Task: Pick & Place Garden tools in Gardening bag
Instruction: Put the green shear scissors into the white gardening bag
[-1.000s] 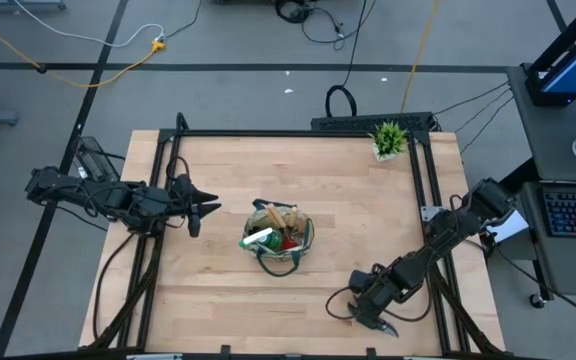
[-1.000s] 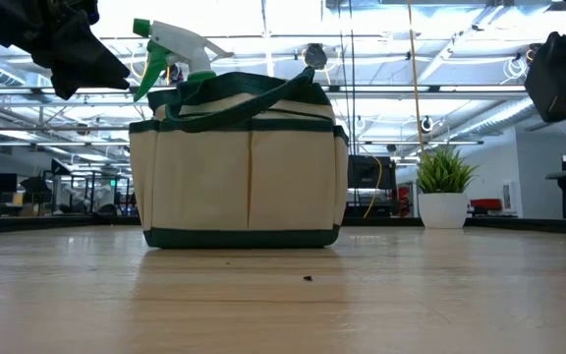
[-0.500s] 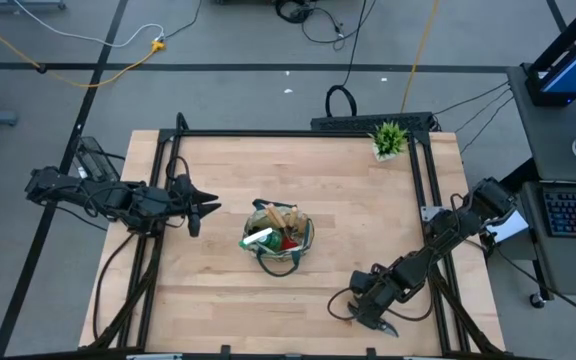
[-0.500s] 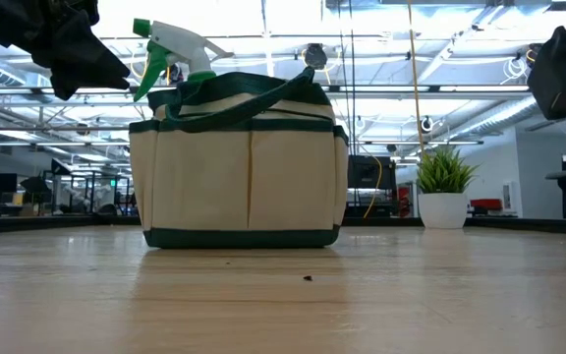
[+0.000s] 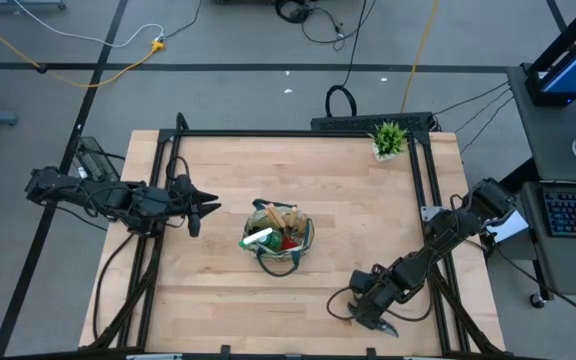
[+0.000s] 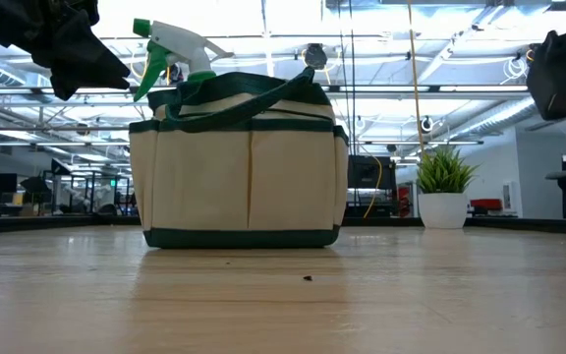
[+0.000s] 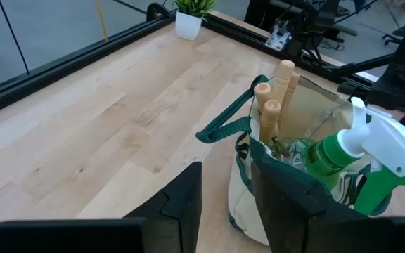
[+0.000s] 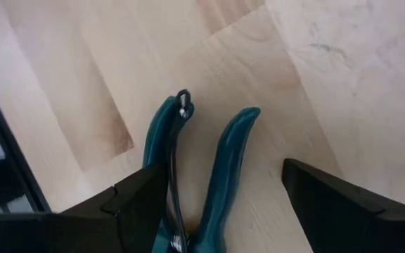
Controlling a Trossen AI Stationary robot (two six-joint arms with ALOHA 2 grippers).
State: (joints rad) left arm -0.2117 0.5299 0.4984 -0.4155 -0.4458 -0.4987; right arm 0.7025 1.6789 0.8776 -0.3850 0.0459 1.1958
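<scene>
The khaki gardening bag (image 5: 278,240) with dark green trim stands upright on its base at the table's middle. Wooden tool handles (image 7: 273,98), a green-and-white spray bottle (image 7: 371,154) and a red item (image 5: 290,240) stick out of it. My left gripper (image 5: 206,210) is open and empty, held above the table just left of the bag (image 7: 294,183). Teal-handled pruning shears (image 8: 202,169) lie flat on the table near the front right. My right gripper (image 5: 380,322) is open over them, pointing down, one finger on either side of the two handles (image 8: 223,169).
A small potted green plant (image 5: 389,138) stands at the far right corner. Black frame rails (image 5: 423,170) run along the table's left, far and right edges. Bare wood lies between the bag and the shears.
</scene>
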